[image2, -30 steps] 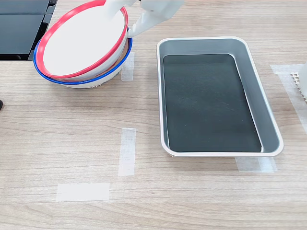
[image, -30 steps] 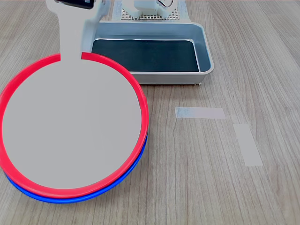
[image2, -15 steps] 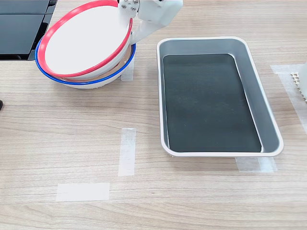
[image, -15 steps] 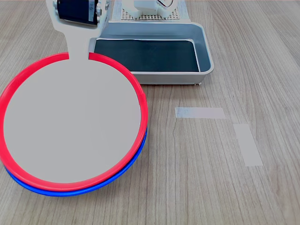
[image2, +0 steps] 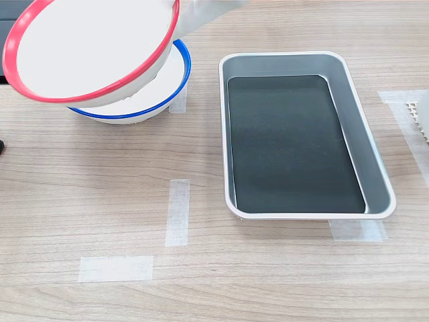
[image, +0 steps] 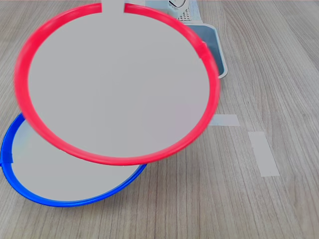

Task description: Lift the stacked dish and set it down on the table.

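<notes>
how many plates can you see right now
2. The red-rimmed plate is lifted and tilted, held at its rim by the gripper. The blue-rimmed plate sits on the table beneath it. Nothing suggests hidden ones.

The red-rimmed dish point(image: 117, 82) is rising off the blue-rimmed plate point(image: 60, 177), tilting, now hanging clear above it.
</notes>
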Controlling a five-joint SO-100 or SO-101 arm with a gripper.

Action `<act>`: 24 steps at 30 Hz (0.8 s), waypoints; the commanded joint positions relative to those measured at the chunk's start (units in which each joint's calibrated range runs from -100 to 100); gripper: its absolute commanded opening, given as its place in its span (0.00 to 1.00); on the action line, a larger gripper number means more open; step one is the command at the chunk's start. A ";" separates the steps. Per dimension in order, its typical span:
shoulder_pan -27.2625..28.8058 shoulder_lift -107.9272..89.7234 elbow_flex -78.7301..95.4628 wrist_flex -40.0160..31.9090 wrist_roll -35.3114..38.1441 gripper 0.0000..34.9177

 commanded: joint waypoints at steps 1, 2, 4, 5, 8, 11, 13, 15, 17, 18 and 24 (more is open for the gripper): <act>-4.68 -2.09 -4.92 3.37 -0.83 0.00; -5.81 -1.50 -5.46 3.87 -1.07 0.00; -7.98 0.30 -6.64 4.69 -1.71 0.00; -8.92 1.23 -7.37 4.86 -2.05 0.00; -11.74 4.39 -9.01 4.86 -2.74 0.00; -13.90 7.29 -9.74 3.87 -3.03 0.00; -15.03 9.42 -10.10 3.21 -3.03 0.00; -16.07 11.72 -10.56 2.47 -3.08 0.00; -16.82 13.69 -10.83 1.64 -3.13 0.00; -17.10 14.54 -10.83 1.06 -3.17 0.00; -17.95 18.55 -11.01 -1.58 -3.22 0.00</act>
